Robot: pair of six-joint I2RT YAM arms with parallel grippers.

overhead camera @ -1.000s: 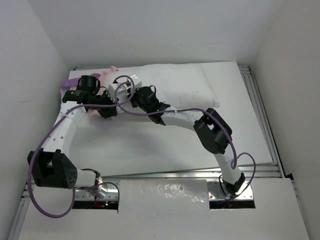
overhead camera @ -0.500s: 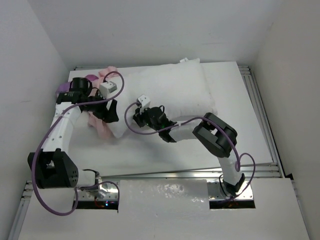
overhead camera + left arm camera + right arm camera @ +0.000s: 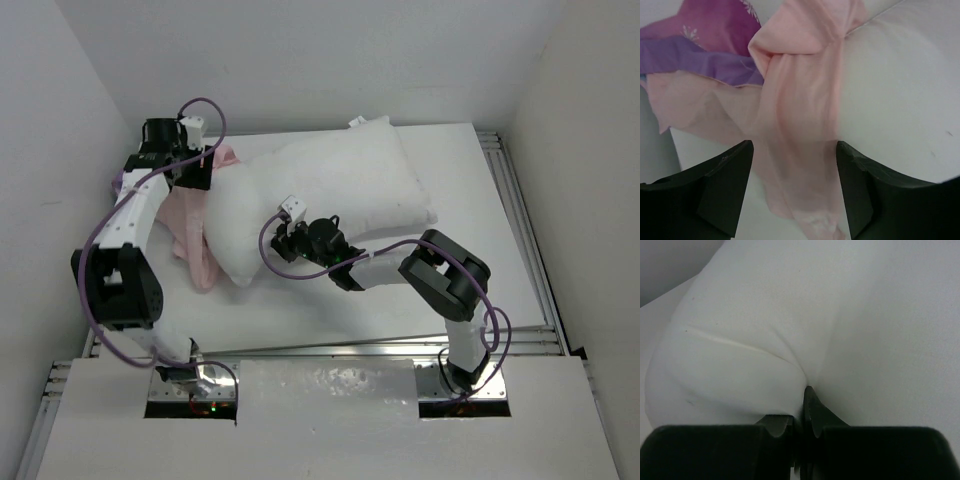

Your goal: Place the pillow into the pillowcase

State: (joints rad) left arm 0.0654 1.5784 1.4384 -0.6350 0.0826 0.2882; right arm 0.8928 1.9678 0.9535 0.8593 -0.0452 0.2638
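The white pillow [image 3: 330, 190] lies slanted across the table, its left end pulled toward the near side. My right gripper [image 3: 287, 240] is shut on a pinch of the pillow [image 3: 790, 315] at that near left edge; the right gripper [image 3: 799, 412] shows a fold pressed between its jaws. The pillowcase [image 3: 190, 225] lies crumpled left of the pillow, pink side up. My left gripper [image 3: 195, 172] hovers over its far end, open. In the left wrist view the left gripper [image 3: 794, 185] straddles a pink twist of pillowcase [image 3: 800, 115] without clamping it; the purple outside shows beyond, the pillow [image 3: 900, 100] to the right.
White walls close in on the left and the back of the table [image 3: 460, 170]. Aluminium rails run along the right side [image 3: 520, 230] and the near edge [image 3: 350, 347]. Purple cables loop over both arms.
My left gripper opened, let go of the pillowcase and moved to the far left corner. The right gripper dragged the pillow's left end nearer, and more pink pillowcase now shows.
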